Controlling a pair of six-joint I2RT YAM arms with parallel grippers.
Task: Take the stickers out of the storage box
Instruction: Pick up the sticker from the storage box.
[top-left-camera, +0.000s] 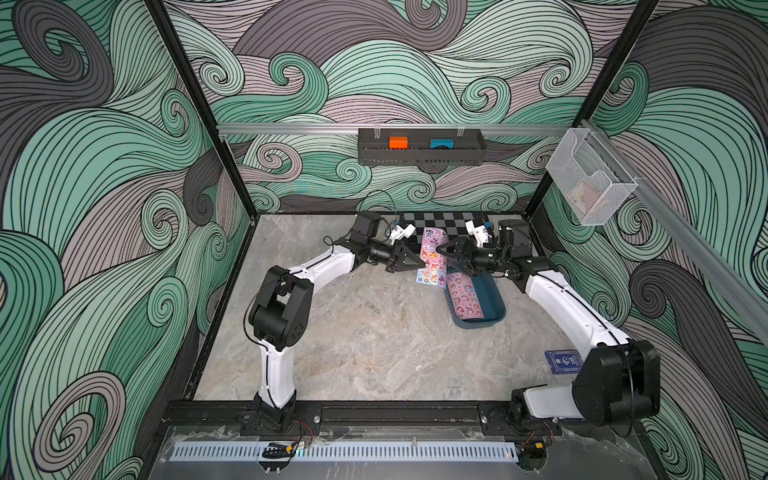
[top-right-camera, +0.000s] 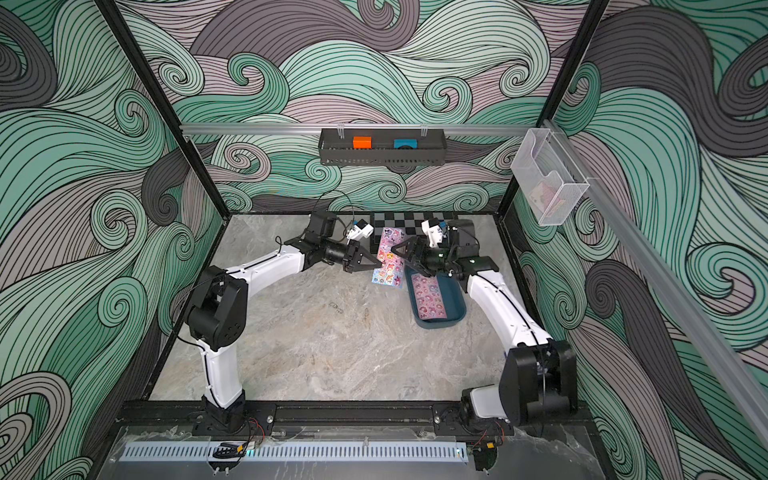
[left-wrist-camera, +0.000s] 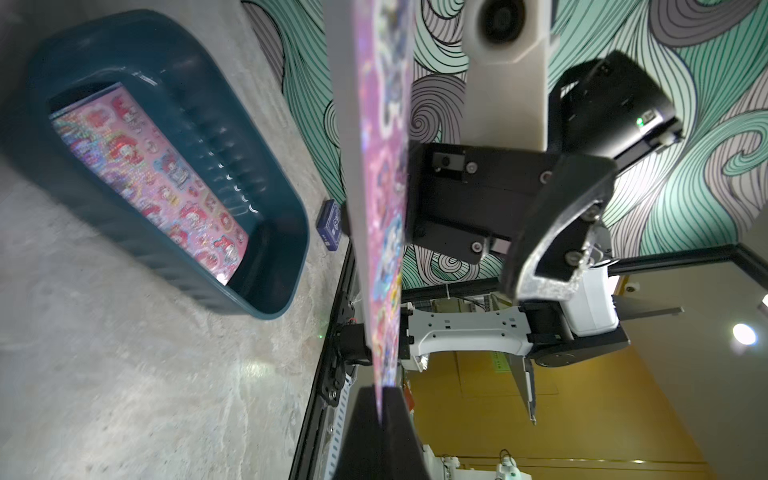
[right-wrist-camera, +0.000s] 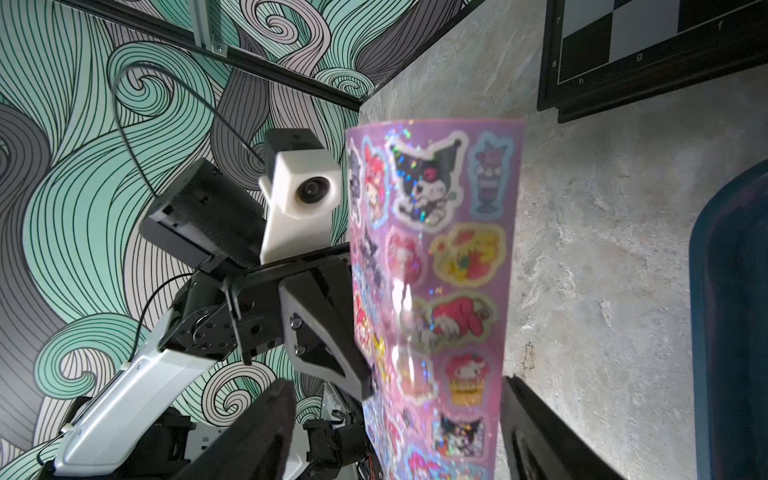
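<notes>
A: Where's the purple sticker sheet (top-left-camera: 432, 257)?

B: Up in the air, just past the far end of the storage box (top-left-camera: 492, 297), standing nearly upright and clear of its rim.

A: Who has it?

B: The left gripper (left-wrist-camera: 380, 409) is clamped tight on one edge. The right gripper (top-left-camera: 451, 259) sits across from it above the box's far end. Its fingers are spread wide on either side of the sheet, not pinching it.

A: Anything inside the box?

B: A pink sticker sheet (left-wrist-camera: 153, 183) lies flat on the bottom.

A: And around the box?

B: It rests on the table (top-left-camera: 353, 332). The chessboard (top-left-camera: 449, 220) lies beyond it, and the card pack (top-left-camera: 563, 362) is well apart on the near right
</notes>
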